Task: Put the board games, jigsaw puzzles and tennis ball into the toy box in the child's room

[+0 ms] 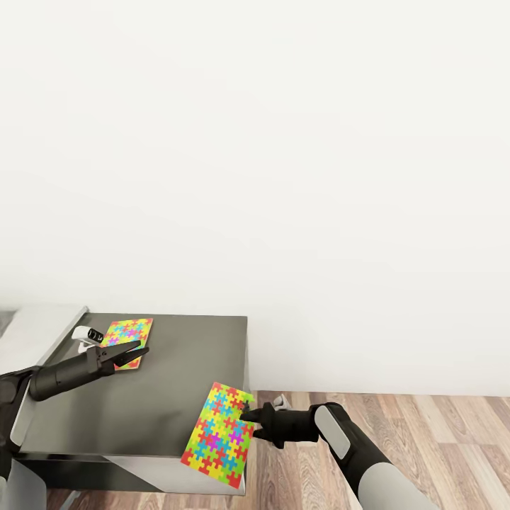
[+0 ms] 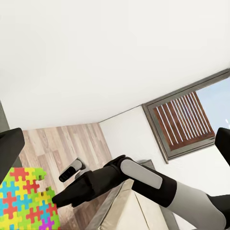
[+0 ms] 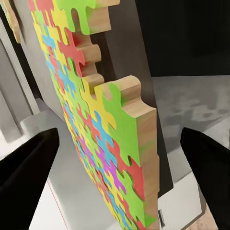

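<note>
Open dark table (image 1: pixel 177 368) between 2 jigsaw puzzles (image 1: pixel 128 332) (image 1: pixel 218 435); bare wall (image 1: pixel 283 177) behind, wood floor (image 1: pixel 425 439) free alongside.

My head camera looks down from well above the dark table (image 1: pixel 170 397), facing the white wall. My right wrist camera sits very close to the jigsaw puzzle (image 3: pixel 112 143) at the table's near corner, edge-on. My left wrist camera looks across the table, sharing that puzzle (image 2: pixel 26 203) and my right arm (image 2: pixel 143 182).
</note>
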